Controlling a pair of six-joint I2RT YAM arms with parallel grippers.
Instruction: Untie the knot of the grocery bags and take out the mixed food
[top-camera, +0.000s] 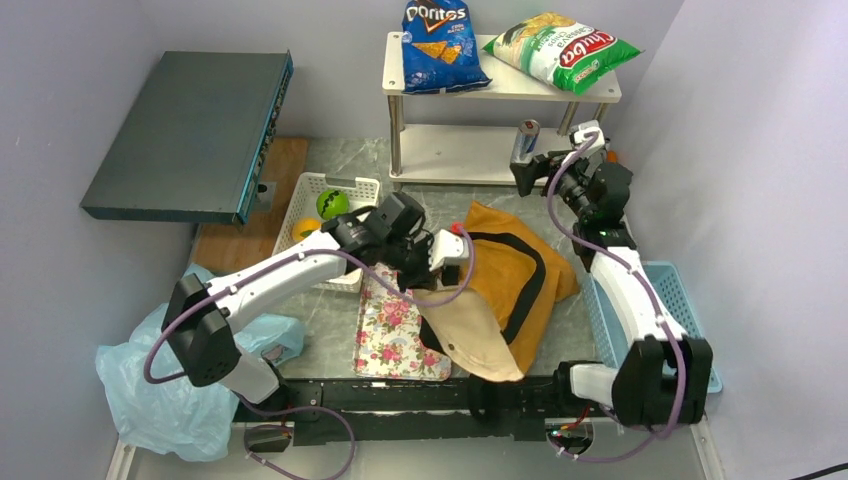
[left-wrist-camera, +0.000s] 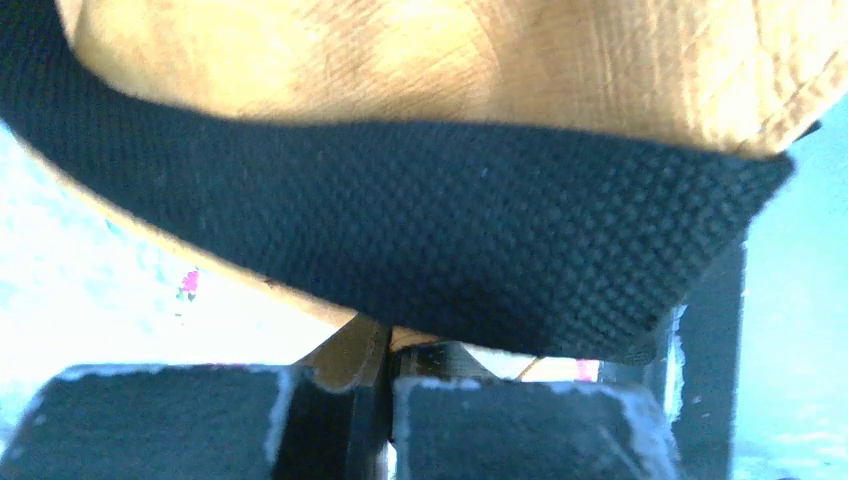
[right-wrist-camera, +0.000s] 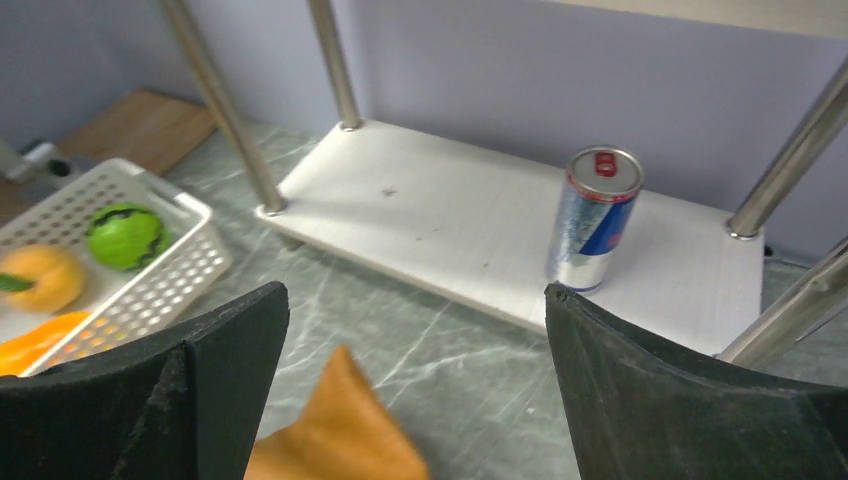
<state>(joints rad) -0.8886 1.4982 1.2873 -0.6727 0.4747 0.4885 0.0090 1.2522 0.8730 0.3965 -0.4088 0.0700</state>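
The orange-tan tote (top-camera: 500, 300) lies in the middle of the table, its black strap (top-camera: 533, 280) looped loose over it. My left gripper (top-camera: 440, 280) is shut on the tote's tan rim; in the left wrist view the jaws (left-wrist-camera: 385, 375) pinch tan fabric (left-wrist-camera: 350, 345) under the broad black strap (left-wrist-camera: 450, 230). The knot is out of view. My right gripper (top-camera: 525, 178) hangs open and empty near the shelf, the tote's corner (right-wrist-camera: 340, 430) below it. The slim silver can (right-wrist-camera: 595, 215) stands on the lower shelf (right-wrist-camera: 450, 220). The light-blue plastic bag (top-camera: 165, 390) lies crumpled at the near left.
A white basket (top-camera: 360, 190) holds a green fruit (top-camera: 332, 203), an orange fruit (top-camera: 305, 228) and a mango (right-wrist-camera: 35, 345). The green-white chip bag (top-camera: 565, 50) and a Doritos bag (top-camera: 440, 45) lie on the top shelf. A floral tray (top-camera: 395, 330), a blue basket (top-camera: 665, 290) and a dark flat box (top-camera: 190, 135) are nearby.
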